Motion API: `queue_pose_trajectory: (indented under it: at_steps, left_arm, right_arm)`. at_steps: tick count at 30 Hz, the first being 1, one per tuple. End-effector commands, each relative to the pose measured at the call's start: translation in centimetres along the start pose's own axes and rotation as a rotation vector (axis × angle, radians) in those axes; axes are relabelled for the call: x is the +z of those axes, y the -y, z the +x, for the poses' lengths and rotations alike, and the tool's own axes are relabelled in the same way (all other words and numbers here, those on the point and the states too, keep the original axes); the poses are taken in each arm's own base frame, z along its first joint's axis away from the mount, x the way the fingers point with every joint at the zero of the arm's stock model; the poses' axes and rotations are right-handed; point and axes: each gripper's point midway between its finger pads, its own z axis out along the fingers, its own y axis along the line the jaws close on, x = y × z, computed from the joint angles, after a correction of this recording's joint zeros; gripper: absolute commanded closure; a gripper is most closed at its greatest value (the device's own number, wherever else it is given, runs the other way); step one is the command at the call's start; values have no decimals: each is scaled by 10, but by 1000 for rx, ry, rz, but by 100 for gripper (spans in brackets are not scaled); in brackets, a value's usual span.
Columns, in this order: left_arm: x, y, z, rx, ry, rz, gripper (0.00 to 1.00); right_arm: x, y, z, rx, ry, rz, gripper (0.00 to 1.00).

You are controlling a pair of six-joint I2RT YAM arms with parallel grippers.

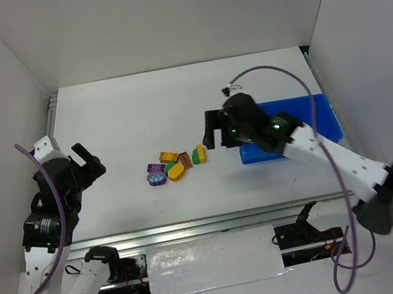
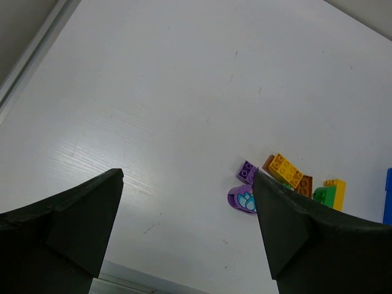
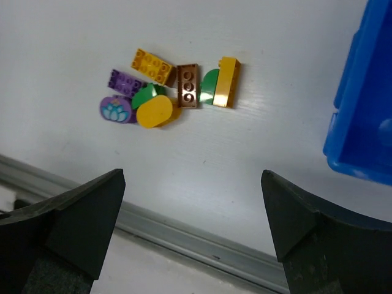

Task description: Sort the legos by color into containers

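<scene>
At left, the left gripper [image 1: 90, 163] hangs released and empty over the desk [image 1: 121, 107], arm folded back, jaws aimed right at the legos [image 1: 176, 170], which lie in one tight heap near the desk's middle. The right gripper [image 1: 213, 130], jaws likewise spread and holding nothing, hovers just right of the heap, its arm reaching in over the tray [image 1: 326, 118] at right. With the bricks touching, a closing pinch could well drag or scatter neighbours, or lift a green piece along with the yellow one pressed against it.

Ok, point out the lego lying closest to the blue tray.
The long yellow brick, green piece beside it; every other lego lies farther from the blue tray.
</scene>
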Motion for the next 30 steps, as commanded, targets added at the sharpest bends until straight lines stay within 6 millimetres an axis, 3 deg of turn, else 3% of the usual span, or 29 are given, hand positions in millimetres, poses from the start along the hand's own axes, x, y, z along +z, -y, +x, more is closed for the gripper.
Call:
queue_pose_trajectory:
  at_steps: [1, 2, 3, 5, 6, 8, 9, 12, 18, 25, 30]
  left_arm:
    - [3, 5, -3, 12, 10, 20, 0]
    - [3, 5, -4, 13, 15, 21, 0]
    - [3, 5, -4, 13, 16, 21, 0]
    - [2, 6, -4, 14, 17, 29, 0]
    - [3, 7, -4, 14, 17, 32, 0]
    - [3, 8, -3, 20, 11, 38, 1]
    - [4, 9, -2, 23, 5, 40, 0]
    - [4, 10, -2, 23, 5, 45, 0]
    - [3, 11, -2, 25, 6, 59, 0]
    - [3, 14, -1, 29, 3, 73, 0]
    - [4, 14, 0, 34, -5, 72, 0]
  right_arm:
    - [47, -13, -16, -10, 37, 109, 0]
    - [60, -15, -10, -27, 11, 133, 0]
    - [85, -7, 2, -48, -26, 204, 0]
    - [104, -15, 6, -67, -48, 230, 0]
    - [126, -8, 22, -87, -96, 273, 0]
    - [144, -10, 26, -93, -123, 291, 1]
    - [160, -5, 40, -108, -159, 315, 1]
    - [182, -5, 51, -118, -185, 314, 4]
    - [209, 9, 79, -130, -255, 363, 11]
    - [214, 20, 100, -122, -278, 356, 20]
    - [217, 24, 108, -134, -289, 351, 33]
